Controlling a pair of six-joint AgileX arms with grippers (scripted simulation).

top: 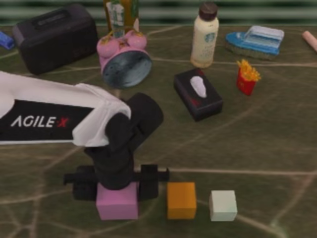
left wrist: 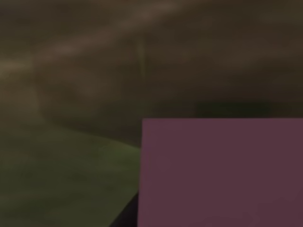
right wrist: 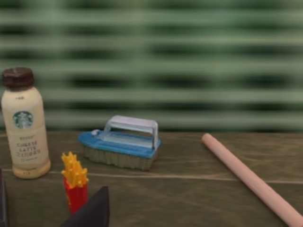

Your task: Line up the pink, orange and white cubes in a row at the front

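The pink cube [top: 117, 204] stands on the table at the front left, and it fills much of the left wrist view [left wrist: 222, 175]. My left gripper [top: 117, 191] reaches down from above and is shut on it, one dark finger [top: 85, 186] against each side. To the right of the pink cube stands the smaller orange cube [top: 181, 200], then the white cube [top: 223, 205], all three along one line near the front edge with small gaps between them. My right arm is out of the top view; only a dark tip of my right gripper [right wrist: 92, 213] shows in its wrist view.
Behind the row lie a black tissue box [top: 198, 94], a tipped pink alarm clock [top: 124, 62], a black case [top: 54, 37], a cream bottle [top: 205, 34], a blue brush [top: 255, 40], a red fries toy [top: 246, 77] and a pink rod [right wrist: 251, 179].
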